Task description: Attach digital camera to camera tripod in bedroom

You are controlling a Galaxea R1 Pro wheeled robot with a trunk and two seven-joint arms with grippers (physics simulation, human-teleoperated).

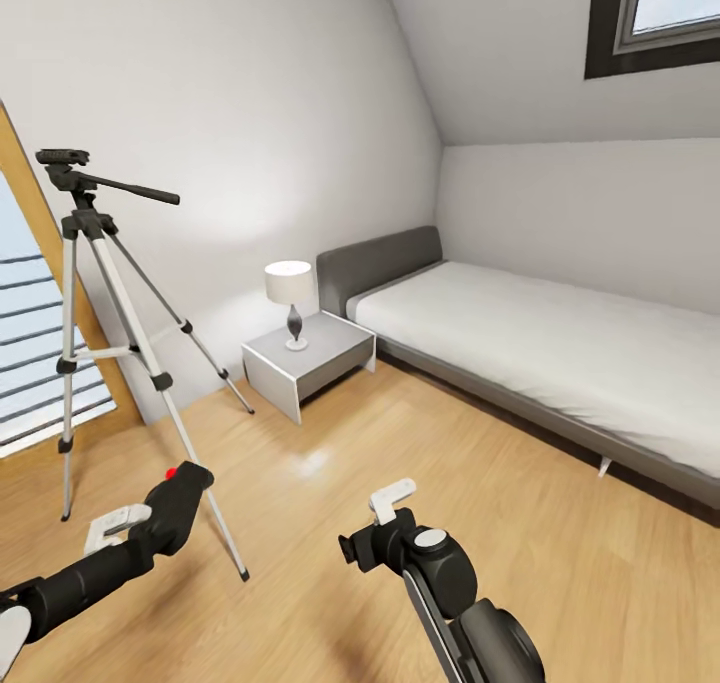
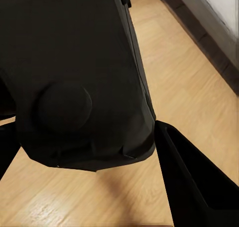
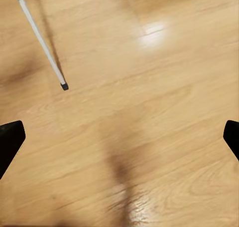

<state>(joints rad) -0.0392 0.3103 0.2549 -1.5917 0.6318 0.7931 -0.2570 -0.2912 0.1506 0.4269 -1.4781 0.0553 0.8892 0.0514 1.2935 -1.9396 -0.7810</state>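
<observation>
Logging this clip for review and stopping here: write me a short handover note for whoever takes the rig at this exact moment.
Left hand: shut on the digital camera, held low over the wooden floor, red button visible.
Right hand: open, empty, fingers wide apart above the floor.
Camera tripod: standing at the robot's left beside the wall, head bare, pan handle pointing toward the bed.
Done: camera picked up, bedroom reached.
Left: raise the camera to the tripod head and attach it.
</observation>
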